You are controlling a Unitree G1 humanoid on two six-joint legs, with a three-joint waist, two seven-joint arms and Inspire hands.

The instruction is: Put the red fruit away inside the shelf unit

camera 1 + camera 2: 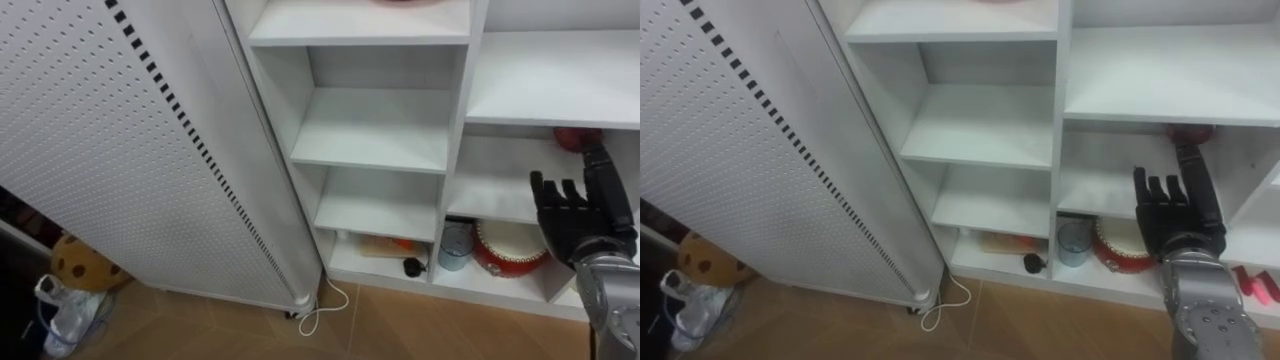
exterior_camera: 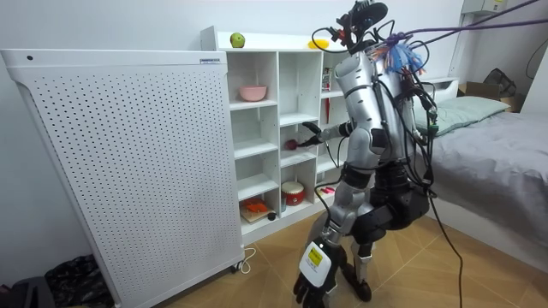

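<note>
Red fruit (image 1: 578,138) sits at the right of the frame in my head view, on a shelf in the right-hand column of the white closet (image 1: 370,130), partly hidden behind my right hand (image 1: 575,225). That hand is raised in front of the shelf with its palm toward me, fingers straight and pointing up, holding nothing. Its longest fingertips overlap the fruit's lower edge, and I cannot tell whether they touch.

On the shelf below the hand, toward the lower right, stand a round red container (image 1: 510,247) and, just left of it, a glass cup (image 1: 456,245). One compartment further left lie a flat tray with something orange (image 1: 385,245) and a small black object (image 1: 412,267).

A white perforated panel (image 1: 120,150) takes up the left of the frame, with a white cable (image 1: 325,305) looped on the floor at its foot.

In the room view a green apple (image 2: 237,40) rests on top of the closet at upper centre and a pink bowl (image 2: 253,91) on the shelf below. My left hand (image 2: 312,287) hangs low at the bottom centre; it is open.
</note>
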